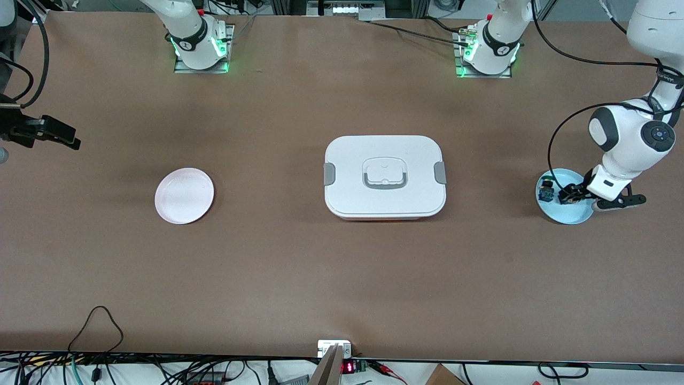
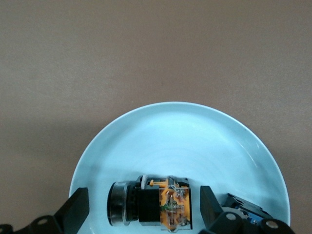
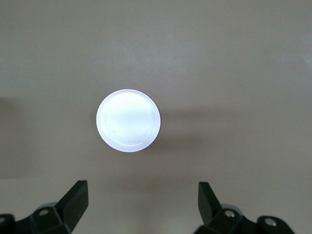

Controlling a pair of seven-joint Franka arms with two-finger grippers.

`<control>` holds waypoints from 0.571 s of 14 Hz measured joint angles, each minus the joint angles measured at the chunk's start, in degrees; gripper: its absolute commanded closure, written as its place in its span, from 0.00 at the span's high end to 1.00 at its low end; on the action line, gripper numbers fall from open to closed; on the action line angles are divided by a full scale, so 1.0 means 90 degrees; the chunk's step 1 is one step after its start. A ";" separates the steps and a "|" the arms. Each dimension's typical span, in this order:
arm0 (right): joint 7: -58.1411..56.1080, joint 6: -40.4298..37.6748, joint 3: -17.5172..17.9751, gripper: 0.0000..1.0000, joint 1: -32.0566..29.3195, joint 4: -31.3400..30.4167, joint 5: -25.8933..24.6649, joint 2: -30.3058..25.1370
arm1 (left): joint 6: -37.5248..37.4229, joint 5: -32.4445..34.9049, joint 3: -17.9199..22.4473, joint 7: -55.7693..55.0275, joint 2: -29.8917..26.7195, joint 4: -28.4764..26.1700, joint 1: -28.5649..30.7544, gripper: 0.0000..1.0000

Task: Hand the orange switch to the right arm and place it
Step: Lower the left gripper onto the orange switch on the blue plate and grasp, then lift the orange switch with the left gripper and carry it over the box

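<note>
Nearest the front camera among the table's things: pale blue plate (image 1: pixel 574 216), close to the table edge at the left arm's end. It holds two parts. Orange switch (image 2: pixel 151 202) lies on its side on the plate, black round end and orange body both visible. Small blue part (image 2: pixel 243 207) lies just beside it on the same plate.

Left gripper (image 1: pixel 567 195) is down at the plate, fingers spread wide, one on each side of the switch, neither finger touching it in the left wrist view. Nothing grasped yet.

Right gripper (image 1: pixel 51 133) hangs over the table edge at the right arm's end, fingers apart and empty; that arm waits. Its wrist view looks down on the pink plate (image 1: pixel 184 195), which is empty and sits toward the right arm's end.

White lidded box (image 1: pixel 385 177) sits mid-table between the two plates, lid on with grey latches at both ends; contents not visible.

Risks, as judged:
- Switch is round at one end and lies on a smooth plate; closing off-centre could roll or squirt it out.
- One finger stands close to the blue part; closing may nudge or catch it too.
- Finger pressure may slide the light plate.
- Small part leaves little free surface for the second gripper at handover; a drop is likely if release comes early.
</note>
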 measured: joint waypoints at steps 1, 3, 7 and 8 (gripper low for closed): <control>0.0000 0.0000 0.0000 1.00 0.0000 0.0000 0.0000 0.0000 | 0.0000 0.0000 -0.0001 0.0001 0.0043 -0.0002 0.0001 0.62; 0.0000 0.0000 0.0000 1.00 0.0000 0.0000 0.0000 0.0000 | 0.0000 0.0000 -0.0002 0.0001 0.0122 -0.0002 0.0004 0.47; 0.0000 0.0000 0.0000 1.00 0.0000 0.0000 0.0000 0.0000 | 0.0015 0.0000 -0.0010 0.0018 0.0145 0.0026 0.0005 0.30; 0.0000 0.0000 0.0000 1.00 0.0000 0.0000 0.0000 0.0000 | 0.0036 0.0001 -0.0019 0.0070 0.0139 0.0056 0.0006 0.30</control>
